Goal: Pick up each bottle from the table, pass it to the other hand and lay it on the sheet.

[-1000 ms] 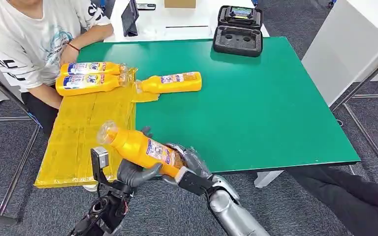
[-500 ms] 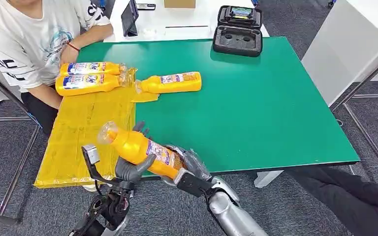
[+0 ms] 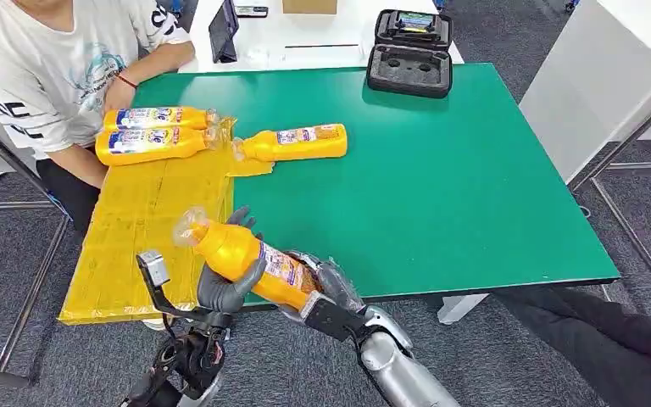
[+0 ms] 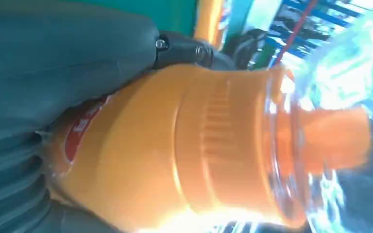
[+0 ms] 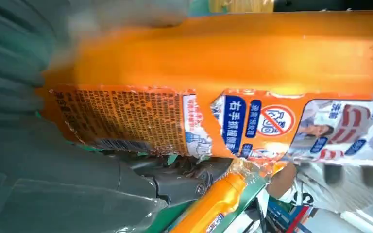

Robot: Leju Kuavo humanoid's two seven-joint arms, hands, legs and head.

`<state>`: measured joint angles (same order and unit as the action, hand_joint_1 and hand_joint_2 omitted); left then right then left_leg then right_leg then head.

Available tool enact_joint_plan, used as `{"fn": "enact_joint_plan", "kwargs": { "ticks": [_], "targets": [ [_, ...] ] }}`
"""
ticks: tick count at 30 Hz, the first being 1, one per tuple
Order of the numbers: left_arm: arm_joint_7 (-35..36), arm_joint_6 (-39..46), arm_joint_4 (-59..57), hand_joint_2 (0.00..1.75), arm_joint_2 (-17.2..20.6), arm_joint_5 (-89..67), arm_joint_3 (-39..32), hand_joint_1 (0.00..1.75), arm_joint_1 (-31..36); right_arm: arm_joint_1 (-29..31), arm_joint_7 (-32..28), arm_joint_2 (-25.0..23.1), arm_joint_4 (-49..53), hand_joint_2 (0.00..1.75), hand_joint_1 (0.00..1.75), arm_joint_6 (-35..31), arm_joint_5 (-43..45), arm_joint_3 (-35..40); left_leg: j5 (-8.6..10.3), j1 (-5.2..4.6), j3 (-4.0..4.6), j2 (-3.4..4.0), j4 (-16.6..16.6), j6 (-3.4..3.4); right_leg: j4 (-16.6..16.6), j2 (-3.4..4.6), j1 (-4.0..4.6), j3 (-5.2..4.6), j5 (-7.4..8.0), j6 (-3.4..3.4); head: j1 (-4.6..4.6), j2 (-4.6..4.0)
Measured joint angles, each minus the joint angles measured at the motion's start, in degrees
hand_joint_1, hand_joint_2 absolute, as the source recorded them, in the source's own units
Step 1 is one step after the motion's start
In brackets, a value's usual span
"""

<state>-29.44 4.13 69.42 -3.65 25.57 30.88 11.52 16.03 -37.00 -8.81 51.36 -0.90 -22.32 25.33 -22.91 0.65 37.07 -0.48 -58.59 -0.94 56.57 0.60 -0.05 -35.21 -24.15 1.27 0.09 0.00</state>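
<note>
An orange bottle with a clear cap hangs tilted over the table's near edge, cap towards the yellow sheet. My right hand grips its base, and the label fills the right wrist view. My left hand wraps around the bottle's upper body from below, just behind the neck. Two more orange bottles lie side by side at the sheet's far end. A third bottle lies on the green table with its cap at the sheet's edge.
A person in a white shirt sits at the far left, forearm beside the sheet's bottles. A black open case stands at the table's far edge. A white partition stands to the right, and a dark-clothed leg shows at lower right.
My left hand has risen and closed its fingers around the bottle's upper body. The bottle has shifted slightly towards the table; the right hand keeps its hold.
</note>
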Motion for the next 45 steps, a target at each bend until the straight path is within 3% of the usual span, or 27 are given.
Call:
{"fn": "enact_joint_plan", "kwargs": {
  "ticks": [14,15,16,17,18,19,28,36,45],
  "targets": [
    [0.0,-1.2,2.5,1.75,0.7,-3.1,2.3,1.75,-0.2,-1.4,-0.2,0.0,1.3,1.75,1.75,-0.4,0.5,-0.1,0.00,0.00,0.00,0.00,0.0,0.00,0.0,0.00,0.00,0.00,0.00,0.00,0.00,0.00],
    [0.0,-1.2,2.5,1.75,0.7,-3.1,2.3,1.75,-0.2,-1.4,-0.2,0.0,1.3,1.75,1.66,-0.4,0.5,-0.1,0.00,0.00,0.00,0.00,0.0,0.00,0.0,0.00,0.00,0.00,0.00,0.00,-0.02,0.00],
    [0.0,-1.2,2.5,1.75,0.7,-3.2,2.3,1.75,-0.2,-1.4,-0.2,0.0,1.3,1.75,0.45,-0.4,0.5,-0.1,0.00,0.00,0.00,0.00,0.0,0.00,0.0,0.00,0.00,0.00,0.00,0.00,0.00,0.00],
    [0.0,-1.2,2.5,1.75,0.7,-3.6,2.3,1.75,-0.2,-1.4,-0.3,0.0,1.4,1.75,0.00,-0.5,0.6,-0.1,0.00,0.00,0.00,0.00,0.0,0.00,0.0,0.00,0.00,0.00,0.00,0.00,0.00,0.00],
    [0.0,-1.2,2.5,1.75,0.7,-3.9,2.3,1.75,-0.1,-1.4,-0.3,0.0,1.4,1.75,0.00,-0.7,0.7,-0.2,0.00,0.00,0.00,0.00,0.0,0.00,0.0,0.00,0.00,0.00,0.00,0.00,0.00,0.00],
    [0.0,-1.1,2.5,1.75,0.7,-4.3,2.4,1.75,-0.1,-1.5,-0.3,0.0,1.6,0.00,0.00,-1.0,0.7,-0.2,0.00,0.00,0.00,0.00,0.0,0.00,0.0,0.00,0.00,0.00,0.00,0.00,0.00,0.00],
    [0.3,1.7,2.6,1.75,0.6,-4.7,2.5,1.75,0.6,-3.0,-0.2,0.0,6.7,0.00,0.00,-4.6,4.0,-0.7,0.00,0.00,0.00,0.00,0.0,0.00,0.0,0.00,0.00,0.00,0.00,0.00,-0.02,0.00],
    [-1.1,9.2,2.5,1.75,0.7,-5.5,-0.8,1.75,4.4,-4.5,0.5,0.3,13.4,0.00,0.00,-2.8,7.1,-0.8,0.02,0.01,-0.01,0.00,0.0,0.00,0.0,0.00,0.01,0.01,0.01,0.00,0.00,0.00],
    [-7.4,22.3,3.6,1.75,1.8,-13.0,-6.9,1.75,5.3,-4.7,0.5,0.7,16.8,0.00,0.00,-1.4,10.9,-0.8,0.01,0.01,-0.01,0.00,0.0,0.00,0.0,0.01,0.01,0.00,0.01,-0.01,-0.02,0.00]
  ]
}}
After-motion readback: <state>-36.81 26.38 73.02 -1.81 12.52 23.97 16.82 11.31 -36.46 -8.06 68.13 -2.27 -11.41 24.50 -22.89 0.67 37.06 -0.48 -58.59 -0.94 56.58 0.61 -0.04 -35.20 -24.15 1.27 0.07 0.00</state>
